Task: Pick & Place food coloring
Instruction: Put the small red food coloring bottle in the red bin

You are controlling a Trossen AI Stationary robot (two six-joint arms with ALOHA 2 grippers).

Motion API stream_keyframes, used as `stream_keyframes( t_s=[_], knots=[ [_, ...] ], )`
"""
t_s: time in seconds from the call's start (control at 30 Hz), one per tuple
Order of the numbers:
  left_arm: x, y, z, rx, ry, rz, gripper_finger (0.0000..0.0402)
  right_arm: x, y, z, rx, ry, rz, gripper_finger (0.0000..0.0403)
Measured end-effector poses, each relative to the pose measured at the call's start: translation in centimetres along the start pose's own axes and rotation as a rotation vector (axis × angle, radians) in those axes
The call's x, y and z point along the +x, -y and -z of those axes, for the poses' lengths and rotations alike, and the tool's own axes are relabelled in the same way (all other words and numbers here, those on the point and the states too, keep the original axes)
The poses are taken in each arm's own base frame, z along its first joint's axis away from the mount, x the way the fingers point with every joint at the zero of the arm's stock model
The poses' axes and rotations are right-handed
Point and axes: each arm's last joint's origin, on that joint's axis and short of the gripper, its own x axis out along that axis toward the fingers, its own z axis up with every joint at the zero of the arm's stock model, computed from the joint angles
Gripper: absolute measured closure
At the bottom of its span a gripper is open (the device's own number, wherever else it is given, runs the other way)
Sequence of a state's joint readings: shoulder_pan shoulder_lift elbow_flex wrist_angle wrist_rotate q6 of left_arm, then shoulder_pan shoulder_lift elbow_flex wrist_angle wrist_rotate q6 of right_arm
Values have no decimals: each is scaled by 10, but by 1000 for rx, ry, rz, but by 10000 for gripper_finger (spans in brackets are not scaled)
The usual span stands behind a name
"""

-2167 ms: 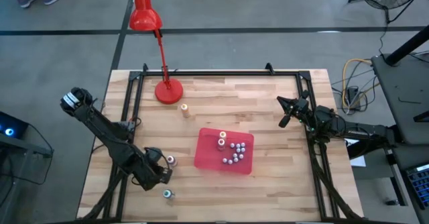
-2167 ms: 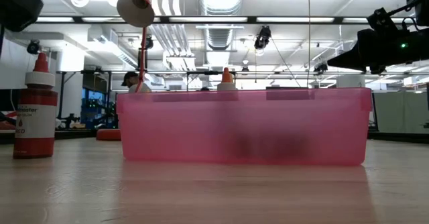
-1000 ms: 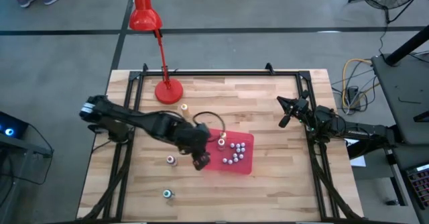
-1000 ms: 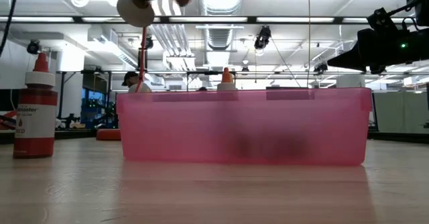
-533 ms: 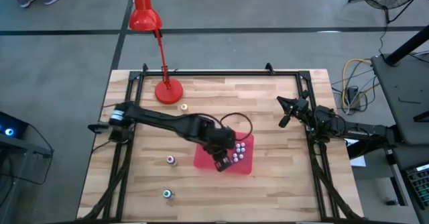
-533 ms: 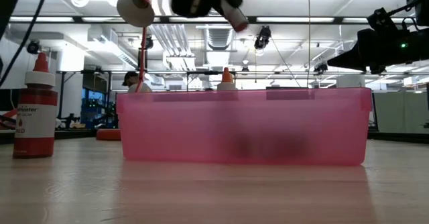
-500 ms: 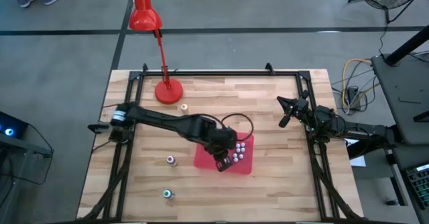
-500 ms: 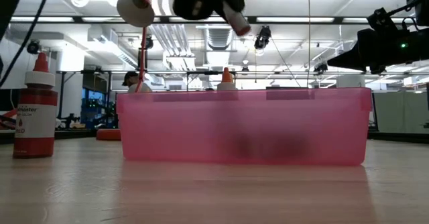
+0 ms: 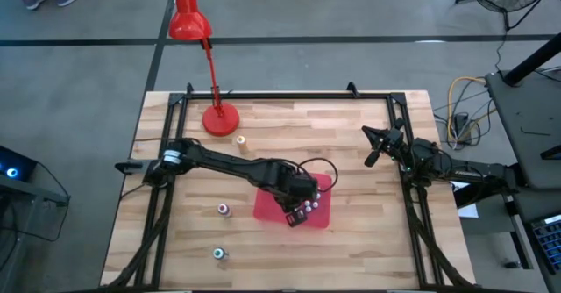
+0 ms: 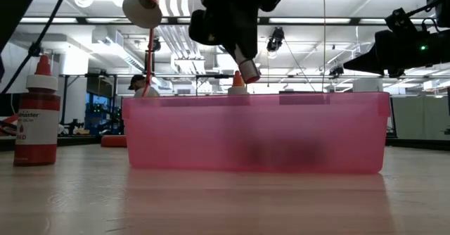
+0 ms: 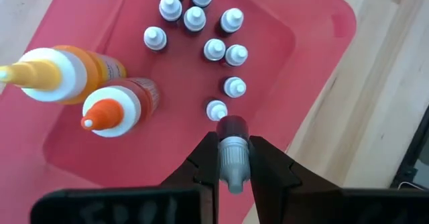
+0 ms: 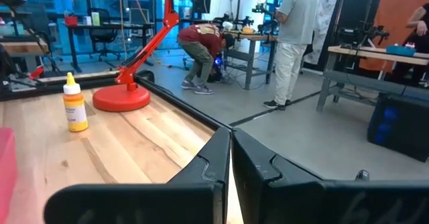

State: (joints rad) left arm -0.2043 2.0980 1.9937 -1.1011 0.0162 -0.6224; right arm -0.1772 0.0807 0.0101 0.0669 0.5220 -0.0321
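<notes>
On the left part of the wooden table (image 9: 359, 153), two loose food coloring bottles stand on the bare wood: one with a green top (image 9: 219, 254) near the front edge and one with a pink top (image 9: 223, 210) a little farther back. Farther away, the red lamp (image 9: 219, 117) sits on its round base, with a tan-topped bottle (image 9: 240, 140) just to the right of that base. My left arm reaches from the left side across the table to the pink tray (image 9: 266, 207), which lies near the table's middle. My left gripper (image 11: 233, 162) hangs over the tray's near right part, its fingers (image 11: 205, 162) clamped on a small dark red bottle with a whitish cap (image 11: 233, 143). In the low view the held bottle (image 10: 246, 65) is tilted and sits above the tray's rim, clear of the tray floor. Inside the tray, the left wrist view shows two taller bottles, one yellow-tipped (image 11: 57, 73) and one orange-tipped (image 11: 117, 106), beside a cluster of small white-capped bottles (image 11: 214, 48). In the low view a red bottle (image 10: 36, 115) stands on the table to the left of the tray. My right gripper (image 9: 375, 149) waits over the right side of the table, well apart from the tray, its fingers (image 12: 214, 163) pressed together and holding nothing.
</notes>
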Motion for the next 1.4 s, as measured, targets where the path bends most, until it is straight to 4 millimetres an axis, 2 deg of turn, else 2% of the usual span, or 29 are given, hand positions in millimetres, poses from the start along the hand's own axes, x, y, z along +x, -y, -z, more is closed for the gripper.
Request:
stream_keyframes(
  t_s=[0.33, 0.63, 0.83, 1.0, 1.27, 1.4],
  knots=[
    [5, 8, 11, 25, -9, -61, 370, 0, 0, 0, -1, 0, 0, 394],
    [24, 9, 28, 50, -33, -135, 370, 0, 0, 0, 1, 0, 0, 394],
    [36, 15, 36, 57, -18, -121, 370, 0, 0, 0, -1, 0, 0, 394],
    [40, 16, 38, 56, -13, -117, 370, 0, 0, 0, 10, -1, 0, 394],
    [68, 18, 41, 84, -65, -152, 370, 0, 0, 0, 11, 0, 0, 394],
    [69, 21, 39, 92, -55, -142, 370, 0, 0, 0, -2, 0, 0, 394]
  ],
)
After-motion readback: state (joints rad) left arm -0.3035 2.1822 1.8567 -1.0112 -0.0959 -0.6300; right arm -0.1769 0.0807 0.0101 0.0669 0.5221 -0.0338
